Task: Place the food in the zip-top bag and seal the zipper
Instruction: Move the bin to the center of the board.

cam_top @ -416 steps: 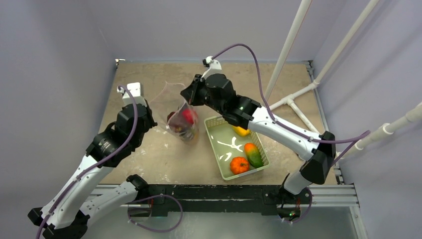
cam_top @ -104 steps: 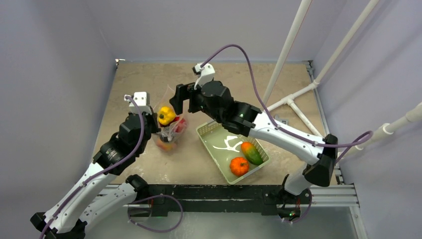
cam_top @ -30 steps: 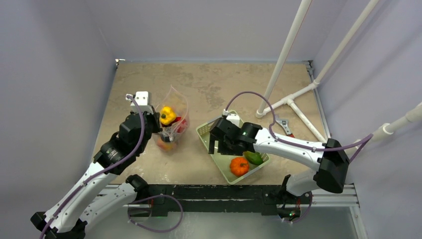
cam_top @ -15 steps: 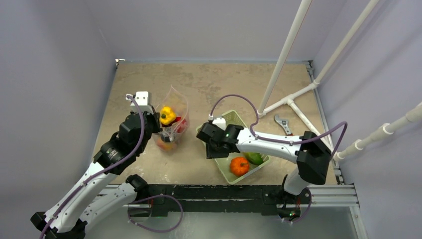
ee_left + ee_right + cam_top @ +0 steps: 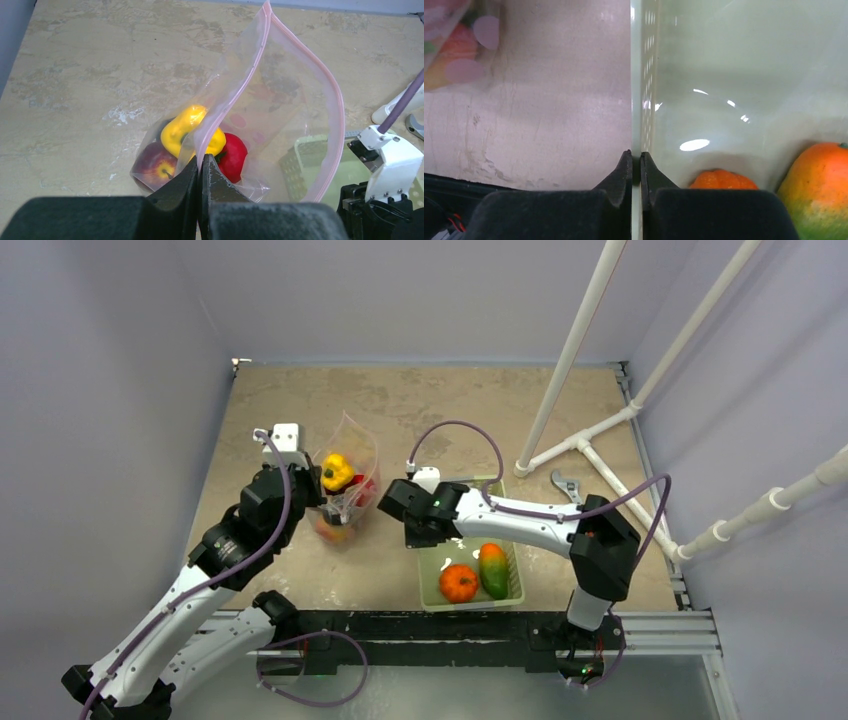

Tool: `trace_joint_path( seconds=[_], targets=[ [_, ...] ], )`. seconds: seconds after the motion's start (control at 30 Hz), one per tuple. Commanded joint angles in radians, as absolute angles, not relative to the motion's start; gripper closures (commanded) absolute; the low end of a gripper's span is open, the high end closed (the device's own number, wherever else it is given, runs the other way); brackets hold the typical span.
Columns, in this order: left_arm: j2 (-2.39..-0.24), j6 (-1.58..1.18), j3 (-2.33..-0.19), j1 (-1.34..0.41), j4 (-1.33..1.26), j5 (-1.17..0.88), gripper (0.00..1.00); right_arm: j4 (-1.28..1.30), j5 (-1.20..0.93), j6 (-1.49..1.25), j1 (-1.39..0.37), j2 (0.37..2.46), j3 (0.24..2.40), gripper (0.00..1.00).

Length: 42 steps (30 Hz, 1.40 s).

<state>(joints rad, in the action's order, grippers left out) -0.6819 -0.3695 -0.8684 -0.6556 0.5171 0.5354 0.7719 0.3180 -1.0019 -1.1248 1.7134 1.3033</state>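
from above, the left tool holds the zip-top bag upright on the worktop, yellow pepper inside; the right tool meets the green basket. left wrist: jaws pinched shut on the pink zipper, peach and tomato within. right wrist: tool clamped narrow on the basket wall, pumpkin and a green-orange piece inside.

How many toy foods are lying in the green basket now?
2: an orange pumpkin and an orange-green fruit beside it, at the near end of the basket. The right arm covers the far end; more may hide.
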Motion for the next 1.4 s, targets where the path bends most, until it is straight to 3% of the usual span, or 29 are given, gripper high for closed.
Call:
trace_joint_path(
  seconds=[0.0,0.4,0.83,1.03,1.17,1.37],
  targets=[
    [-0.683,-0.349,-0.867,-0.653,0.482,0.535,1.00,0.767,0.411,-0.998,-1.109,1.761,1.410,1.00],
    [-0.684,-0.350,-0.867,-0.653,0.487,0.536,1.00,0.630,0.449,-0.795,-0.951,1.799,1.535,1.00],
    [-0.694,-0.350,-0.869,-0.652,0.486,0.539,1.00,0.580,0.435,-0.714,-0.932,1.904,1.612,1.00],
    [-0.696,-0.350,-0.868,-0.653,0.486,0.539,1.00,0.595,0.439,-0.721,-0.932,1.901,1.624,0.81],
    [-0.700,-0.349,-0.868,-0.652,0.485,0.540,1.00,0.621,0.461,-0.742,-0.932,1.863,1.628,0.59],
    [-0.706,-0.345,-0.868,-0.652,0.481,0.538,1.00,0.660,0.478,-0.776,-0.931,1.775,1.607,0.47]
  ],
)
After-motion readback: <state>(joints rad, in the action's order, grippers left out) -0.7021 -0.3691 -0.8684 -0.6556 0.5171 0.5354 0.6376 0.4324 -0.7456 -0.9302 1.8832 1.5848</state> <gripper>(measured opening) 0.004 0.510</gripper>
